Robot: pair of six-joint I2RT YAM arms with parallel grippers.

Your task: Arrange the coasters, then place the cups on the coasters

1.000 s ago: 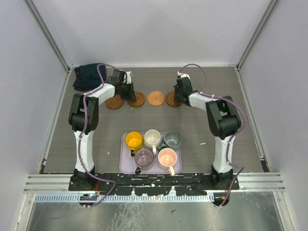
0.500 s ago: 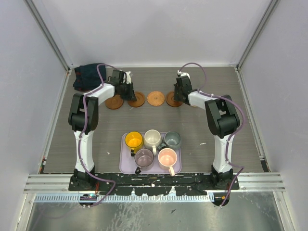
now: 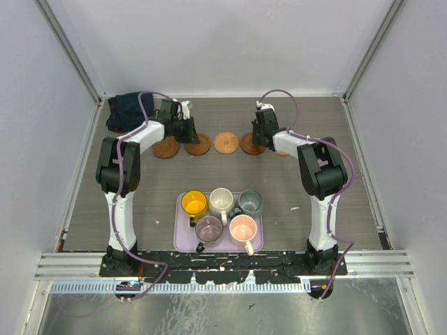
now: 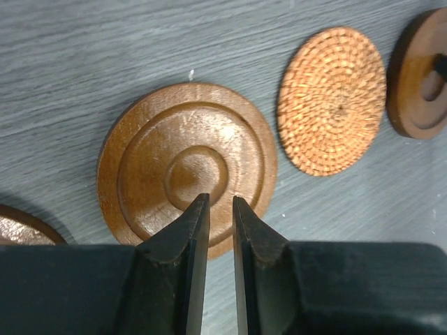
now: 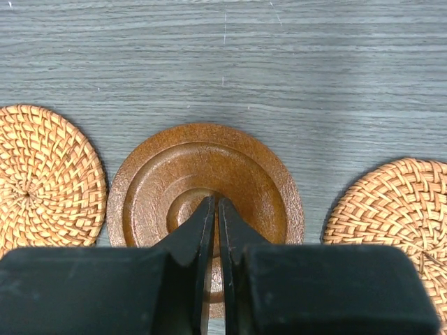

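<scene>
Left arm (image 3: 122, 213) and right arm (image 3: 320, 225): identical build. White tubular links, with bulky matte-black joint housings between them. Each stands on a low black base (image 3: 115, 263). A thin mauve cable (image 3: 145, 105) runs loose along each arm, bowing clear near the wrist and trailing by the base.

Left gripper (image 4: 220, 199): wide flat black block and two black fingers (image 4: 190, 241) tapering to blunt wedge tips, edges faintly glossy. Right gripper (image 5: 213, 201): same black block, same wedge-shaped fingers (image 5: 190, 237).
</scene>
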